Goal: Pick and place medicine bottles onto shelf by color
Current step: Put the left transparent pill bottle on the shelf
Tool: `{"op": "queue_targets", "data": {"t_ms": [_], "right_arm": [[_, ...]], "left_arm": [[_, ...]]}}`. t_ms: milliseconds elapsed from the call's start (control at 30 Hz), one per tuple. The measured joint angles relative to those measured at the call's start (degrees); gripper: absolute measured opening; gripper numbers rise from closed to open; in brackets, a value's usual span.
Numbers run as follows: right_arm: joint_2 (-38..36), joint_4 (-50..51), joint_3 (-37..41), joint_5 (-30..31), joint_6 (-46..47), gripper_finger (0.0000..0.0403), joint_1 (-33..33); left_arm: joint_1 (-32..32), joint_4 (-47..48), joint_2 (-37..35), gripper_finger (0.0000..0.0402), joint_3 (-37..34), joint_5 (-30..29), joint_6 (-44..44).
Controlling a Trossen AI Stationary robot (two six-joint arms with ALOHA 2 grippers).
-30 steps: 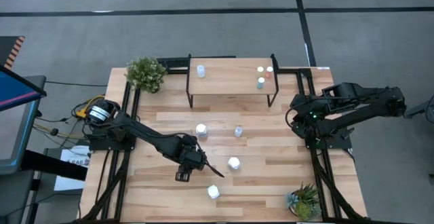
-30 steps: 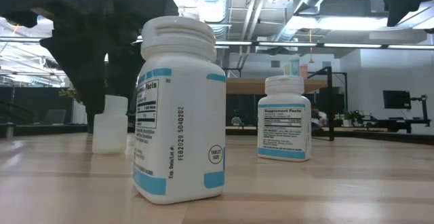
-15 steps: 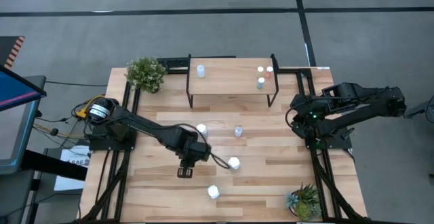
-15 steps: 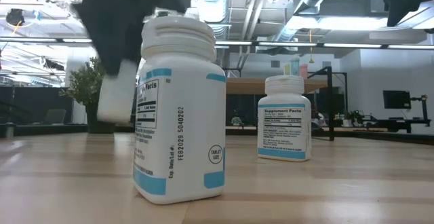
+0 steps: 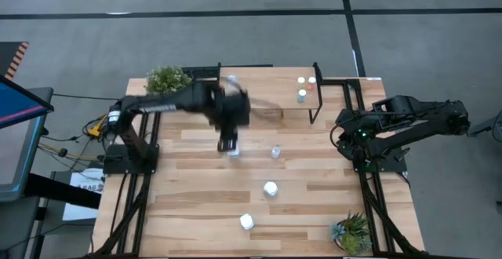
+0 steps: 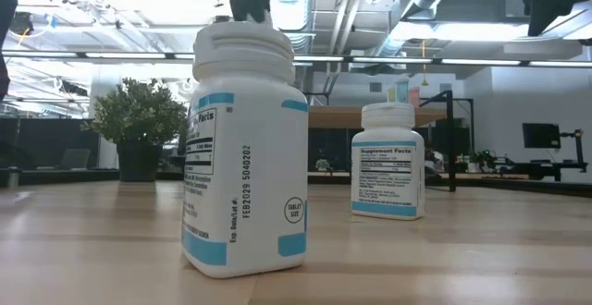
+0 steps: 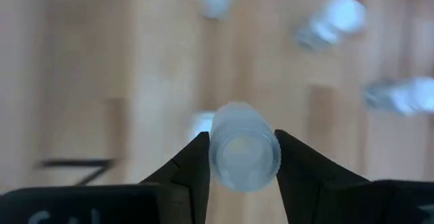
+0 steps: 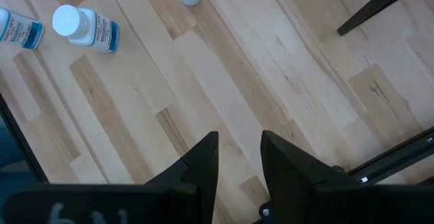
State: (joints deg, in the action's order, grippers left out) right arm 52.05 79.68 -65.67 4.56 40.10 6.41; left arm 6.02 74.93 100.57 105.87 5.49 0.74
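My left gripper (image 5: 230, 144) hangs in front of the shelf (image 5: 274, 86), shut on a small white bottle (image 7: 243, 146) above the table. My right gripper (image 8: 237, 149) is open and empty over the table's right side, beside the shelf's right leg (image 8: 380, 7). Four bottles stand on their bases on the table: a small pale one (image 5: 275, 152), two white ones with blue labels (image 5: 271, 188) (image 5: 246, 221) and another white one partly hidden under my left gripper. On the shelf top stand a pale bottle (image 5: 232, 79) at the left and three small ones (image 5: 304, 86) at the right. My left gripper pinches the small white bottle by its round sides (image 7: 218, 157) between its two fingers (image 7: 193, 166). The fingers come from above, pointing down. The bottle is clear of the table, with its round end toward the wrist camera.
A green potted plant (image 5: 166, 81) stands at the far left corner, another (image 5: 349, 231) at the near right corner. Black frame rails run along both table sides. In the low view the big labelled bottle (image 6: 245, 148) stands close, with a second (image 6: 388, 162) behind it.
My left gripper has risen quickly with the small white bottle, which stood on the table and is now lifted clear. The left arm has swung from the table's near middle toward the far edge, up to the shelf's front.
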Motion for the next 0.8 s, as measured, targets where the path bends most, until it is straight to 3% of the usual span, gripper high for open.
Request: {"op": "queue_targets", "data": {"t_ms": [200,367,800], "right_arm": [[0.0,-0.2,0.0,0.3,0.0,0.0134,0.0],[0.0,-0.5,0.0,0.5,0.0,0.0133,-0.1],[0.0,-1.0,0.0,0.6,0.4,0.0134,-0.1]], "left_arm": [[11.7,1.7,0.1,0.0117,2.8,-2.6,1.7],[17.5,2.3,0.7,0.0108,2.8,-2.9,3.1],[22.4,1.2,5.6,0.0114,2.7,-3.5,8.6]]}}
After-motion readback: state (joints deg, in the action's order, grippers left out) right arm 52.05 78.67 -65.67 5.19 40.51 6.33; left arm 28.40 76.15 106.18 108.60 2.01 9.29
